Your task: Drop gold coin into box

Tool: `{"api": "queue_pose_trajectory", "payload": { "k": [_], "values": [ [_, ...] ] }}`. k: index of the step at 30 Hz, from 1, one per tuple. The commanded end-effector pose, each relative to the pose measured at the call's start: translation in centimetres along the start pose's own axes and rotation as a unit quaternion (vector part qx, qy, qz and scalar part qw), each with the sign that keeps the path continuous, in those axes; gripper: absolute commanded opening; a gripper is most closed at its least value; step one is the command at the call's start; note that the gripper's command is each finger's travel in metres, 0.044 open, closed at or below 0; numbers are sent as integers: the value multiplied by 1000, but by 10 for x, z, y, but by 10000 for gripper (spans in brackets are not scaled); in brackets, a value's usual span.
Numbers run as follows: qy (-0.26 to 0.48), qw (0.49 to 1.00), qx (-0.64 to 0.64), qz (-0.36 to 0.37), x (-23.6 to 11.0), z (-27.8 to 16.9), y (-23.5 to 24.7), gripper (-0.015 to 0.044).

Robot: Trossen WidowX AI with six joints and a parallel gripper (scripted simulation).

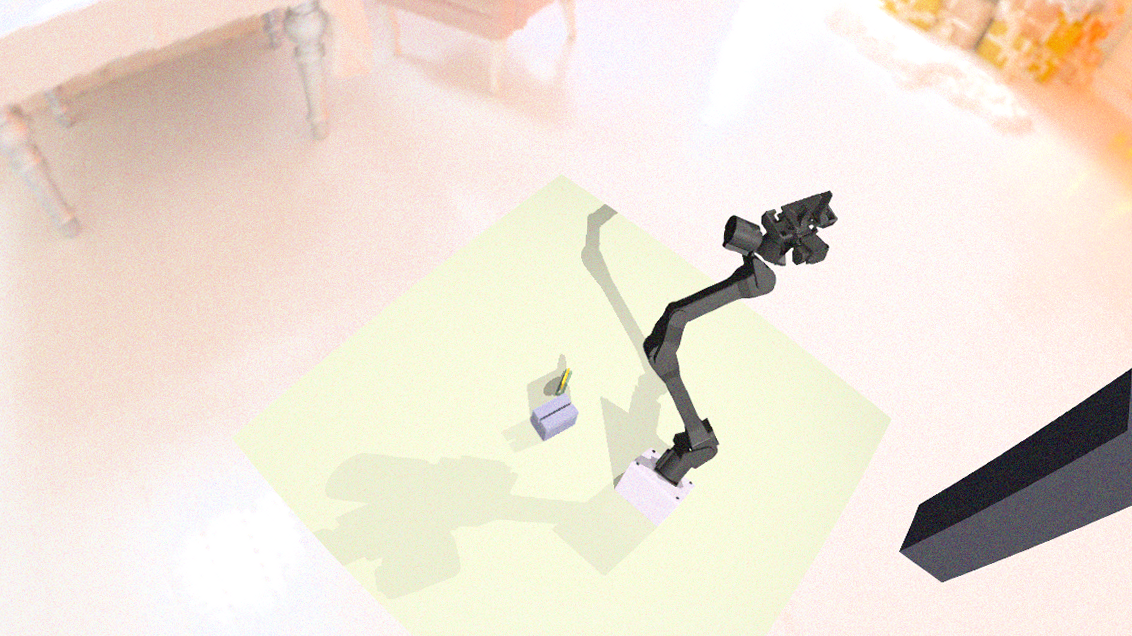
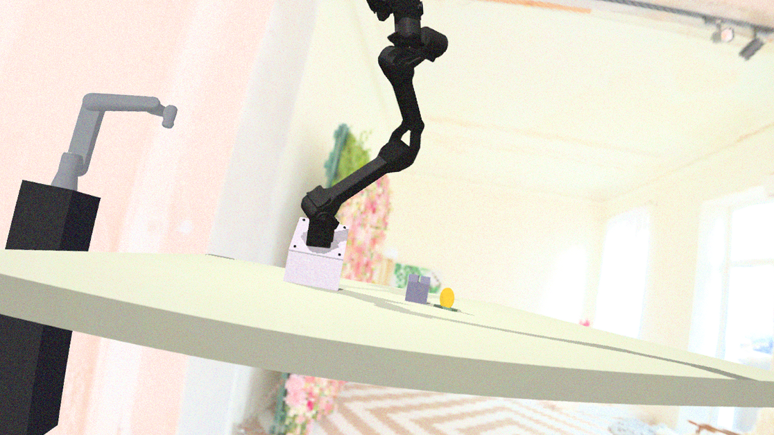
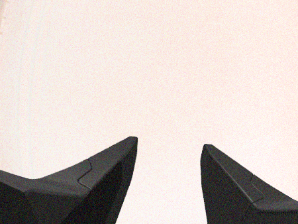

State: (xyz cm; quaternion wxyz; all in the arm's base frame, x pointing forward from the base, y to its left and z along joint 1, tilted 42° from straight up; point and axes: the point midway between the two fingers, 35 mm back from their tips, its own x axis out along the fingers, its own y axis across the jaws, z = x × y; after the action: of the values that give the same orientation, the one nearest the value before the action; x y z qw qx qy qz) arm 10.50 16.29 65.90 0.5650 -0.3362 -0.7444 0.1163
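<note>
Coin (image 1: 565, 382) standing on edge in its dark-green holder (image 2: 448, 309), just beside the grey box (image 1: 553, 420), on the box's side away from the arm's white base (image 1: 642, 497). Slot in the box lid running at a marked angle to the coin's face, so some turning of the wrist likely needed between pick and drop.

Gripper (image 1: 796, 227) raised high, well apart from the box, out to one side of the base and pointing upward, away from the table (image 1: 400, 377). Fingers partly closed with a bare gap between them, nothing held; only pale wall ahead in the wrist view.

Coin therefore far below and behind the gripper, reachable only after swinging round the base and tipping downward. Jaws probably best lined up across the coin's thin edge, closing on its two flat faces.
</note>
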Motion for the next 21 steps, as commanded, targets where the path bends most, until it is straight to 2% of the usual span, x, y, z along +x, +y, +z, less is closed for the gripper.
{"api": "queue_pose_trajectory", "payload": {
  "k": [1,5,10,14,21],
  "values": [
    [-54,996,-19,-66,5,44,-39,161],
    [-114,982,-33,-147,-1,90,-89,161],
    [-173,950,-48,-257,-29,136,-155,161],
    [-179,924,-57,-335,-57,151,-196,161],
    [-195,845,-67,-494,-138,166,-275,161]
  ]
}}
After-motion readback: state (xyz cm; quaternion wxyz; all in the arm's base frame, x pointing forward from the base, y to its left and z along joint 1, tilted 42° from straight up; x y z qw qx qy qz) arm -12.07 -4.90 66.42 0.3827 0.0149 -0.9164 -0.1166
